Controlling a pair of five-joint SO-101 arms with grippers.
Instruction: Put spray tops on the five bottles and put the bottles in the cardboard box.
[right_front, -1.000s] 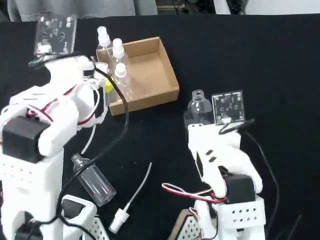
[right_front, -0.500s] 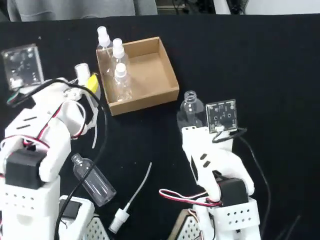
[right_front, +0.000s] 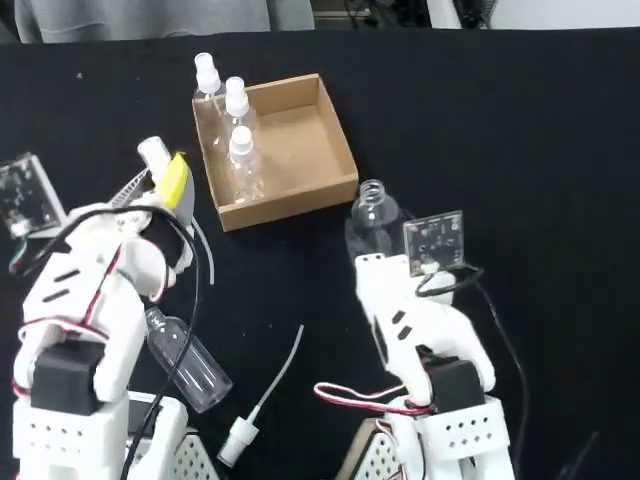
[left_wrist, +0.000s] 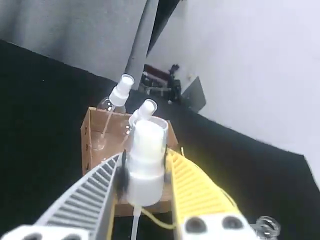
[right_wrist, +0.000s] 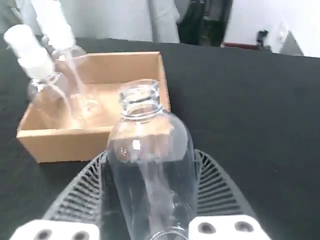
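Observation:
My left gripper (right_front: 160, 172) is shut on a white spray top (right_front: 153, 152), held left of the cardboard box (right_front: 300, 140); its thin tube hangs below. In the left wrist view the spray top (left_wrist: 145, 160) sits upright between the grey and yellow fingers. My right gripper (right_front: 375, 245) is shut on an uncapped clear bottle (right_front: 372, 212), upright, just right of the box's near corner. The right wrist view shows that bottle (right_wrist: 150, 160) with its open neck up. Three capped bottles (right_front: 236, 130) stand along the box's left wall.
One uncapped bottle (right_front: 188, 362) lies on its side near the left arm's base. A loose spray top (right_front: 240, 436) with a long tube lies beside it at the front. The black table (right_front: 500, 130) stretches to the right of the box.
My left arm has drawn back from the box's edge to the left with the spray top. My right arm has carried the open bottle leftward, closer to the box.

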